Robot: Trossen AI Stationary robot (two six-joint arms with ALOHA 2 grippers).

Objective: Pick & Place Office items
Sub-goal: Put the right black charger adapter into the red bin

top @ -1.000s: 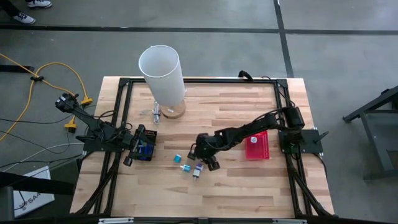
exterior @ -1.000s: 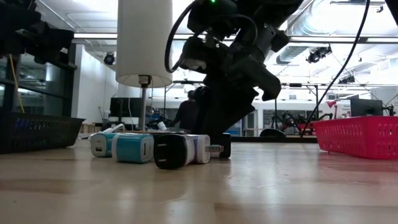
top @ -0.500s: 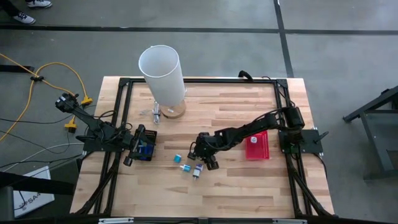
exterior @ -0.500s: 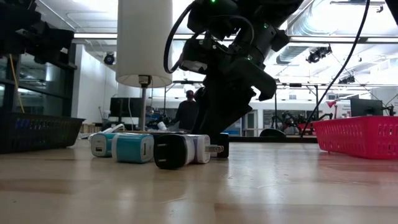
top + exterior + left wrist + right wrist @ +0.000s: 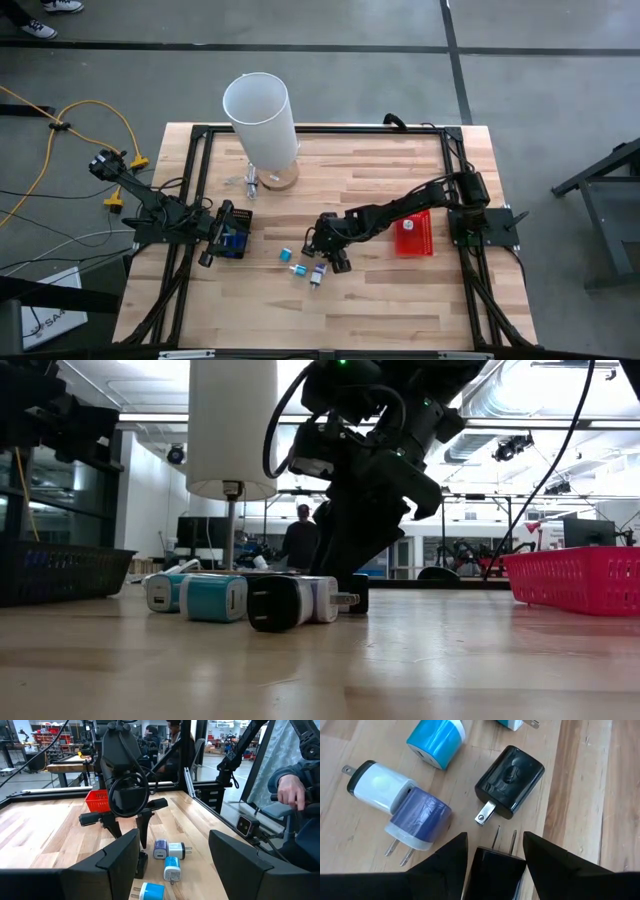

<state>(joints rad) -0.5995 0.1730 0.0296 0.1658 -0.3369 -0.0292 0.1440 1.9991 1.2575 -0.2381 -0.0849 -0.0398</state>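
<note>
We see little change over the last second: our right gripper (image 5: 494, 851) stays low at mid-table, pinching a black plug (image 5: 492, 865), not yet lifted. The other plugs (image 5: 305, 266) lie just beside it. Our left gripper (image 5: 172, 852) waits spread wide at the left edge.

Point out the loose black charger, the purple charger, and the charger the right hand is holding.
Loose black charger (image 5: 511, 781): right wrist view, top face.
Purple charger (image 5: 417, 820): right wrist view, purple body.
Held black charger (image 5: 495, 870): right wrist view, body between the right hand's fingers.
</note>
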